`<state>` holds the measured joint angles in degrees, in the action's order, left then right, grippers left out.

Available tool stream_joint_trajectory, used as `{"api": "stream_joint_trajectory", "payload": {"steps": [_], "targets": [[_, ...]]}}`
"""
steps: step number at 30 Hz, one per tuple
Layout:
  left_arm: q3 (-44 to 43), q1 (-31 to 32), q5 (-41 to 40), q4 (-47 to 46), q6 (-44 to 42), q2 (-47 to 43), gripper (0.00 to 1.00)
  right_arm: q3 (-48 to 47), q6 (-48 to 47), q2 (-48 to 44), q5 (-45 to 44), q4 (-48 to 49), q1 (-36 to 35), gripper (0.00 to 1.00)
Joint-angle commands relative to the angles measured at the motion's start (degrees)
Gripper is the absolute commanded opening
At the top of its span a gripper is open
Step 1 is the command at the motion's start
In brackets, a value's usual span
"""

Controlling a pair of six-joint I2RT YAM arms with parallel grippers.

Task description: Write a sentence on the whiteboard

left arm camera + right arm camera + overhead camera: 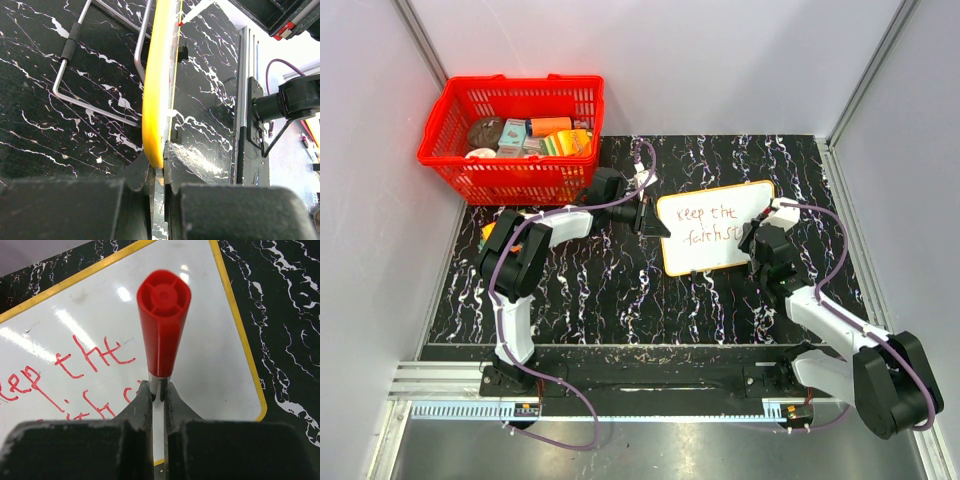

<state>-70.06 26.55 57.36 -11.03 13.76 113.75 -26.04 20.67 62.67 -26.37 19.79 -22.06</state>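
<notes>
**Writing under way: second line begun, last word unfinished**

The left fingers are clamped on the yellow rim of the whiteboard, which stretches away directly ahead of them, tilted up off the table in the left wrist view. The right fingers are pinched tight on a red marker. Its blunt end faces the wrist camera and its tip is hidden below the fingers, so I cannot tell whether it touches the board.

The sentence lies ahead and to the left of the right fingers. The top line reads "keep the", and the lower line reads roughly "faith st" and stops right at those fingers.

In my judgement the step in hand is the final word of the lower line. The next stroke calls for light, even pressure and small moves to the right of the last letters, onto the bare white. The left fingers need to hold the rim firmly so the board does not slide or tip.
</notes>
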Motion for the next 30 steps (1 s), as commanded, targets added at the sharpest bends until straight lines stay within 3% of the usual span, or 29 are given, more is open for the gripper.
{"api": "stream_joint_trajectory", "payload": {"steps": [1,12,30], "targets": [[2.21,1.58,-5.24,6.19,-8.66,3.14,0.0,-0.59,-0.28,-1.76,-2.28,-0.1,0.27,0.0],[2.12,1.49,-5.16,6.19,-8.66,3.23,0.0,-2.26,-1.94,-4.84,-2.72,1.92,0.27,0.0],[2.12,1.58,-5.07,6.19,-8.75,3.14,0.0,-3.93,-3.61,0.87,-5.36,5.61,0.53,0.0]]}}
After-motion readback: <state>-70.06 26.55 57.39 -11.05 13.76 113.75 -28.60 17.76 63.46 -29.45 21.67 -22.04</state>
